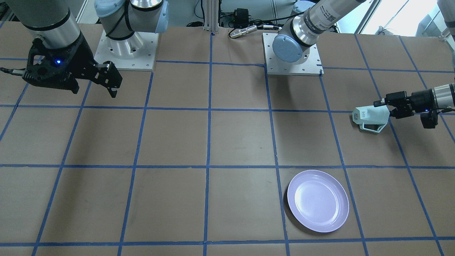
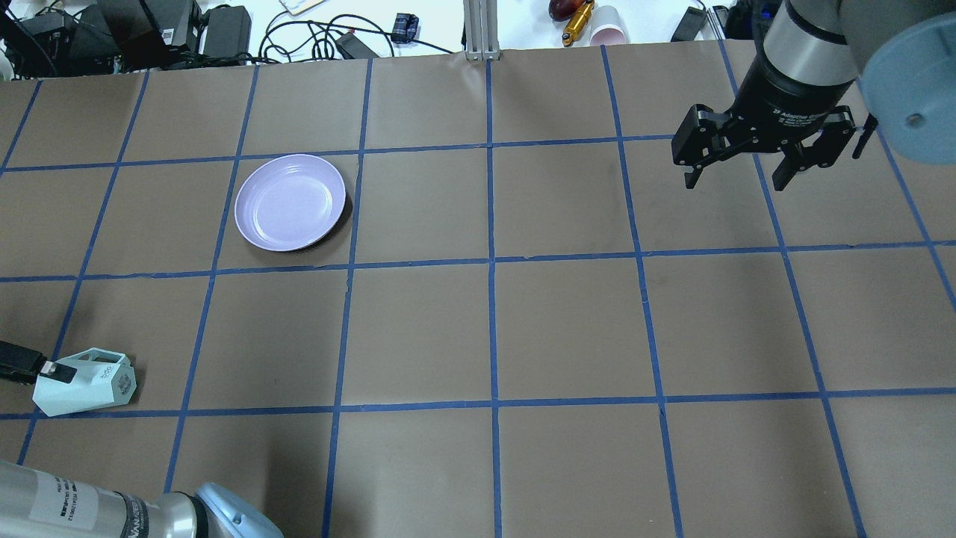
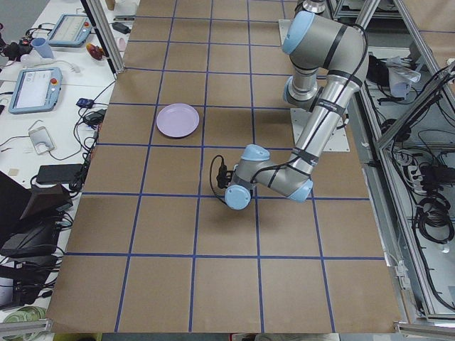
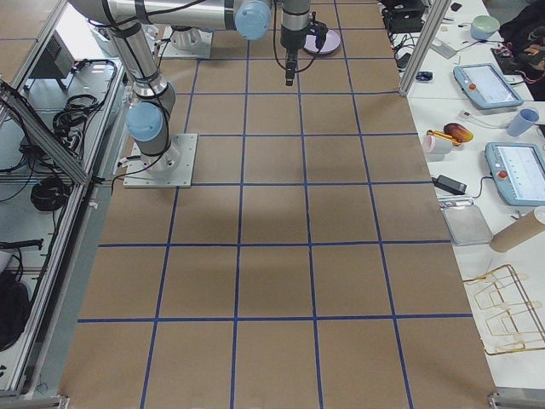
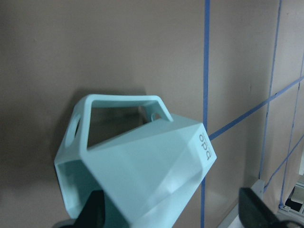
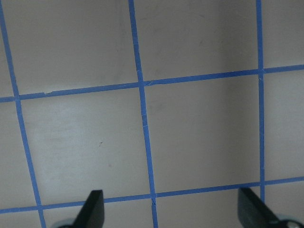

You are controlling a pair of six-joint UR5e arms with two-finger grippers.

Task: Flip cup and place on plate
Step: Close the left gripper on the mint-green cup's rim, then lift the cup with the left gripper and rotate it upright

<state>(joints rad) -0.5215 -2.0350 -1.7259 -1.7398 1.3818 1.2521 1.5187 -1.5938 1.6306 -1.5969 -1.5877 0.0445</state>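
The mint-green cup (image 1: 369,118) lies on its side on the brown table at the robot's left edge, with its handle out to one side. It also shows in the overhead view (image 2: 86,381). In the left wrist view the cup (image 5: 142,166) has its mouth toward the camera and its lettered base away. My left gripper (image 1: 388,107) is open at the cup's mouth end, with its fingers wide apart around the rim. The lavender plate (image 1: 318,201) lies empty further forward, also in the overhead view (image 2: 290,202). My right gripper (image 2: 736,183) is open and empty, held high at the far right.
Blue tape lines grid the brown table. The two arm bases (image 1: 126,46) stand at the robot's edge. Cables, power bricks and a pink paper cup (image 2: 609,33) lie beyond the far edge. A metal post (image 2: 482,30) stands at the far middle.
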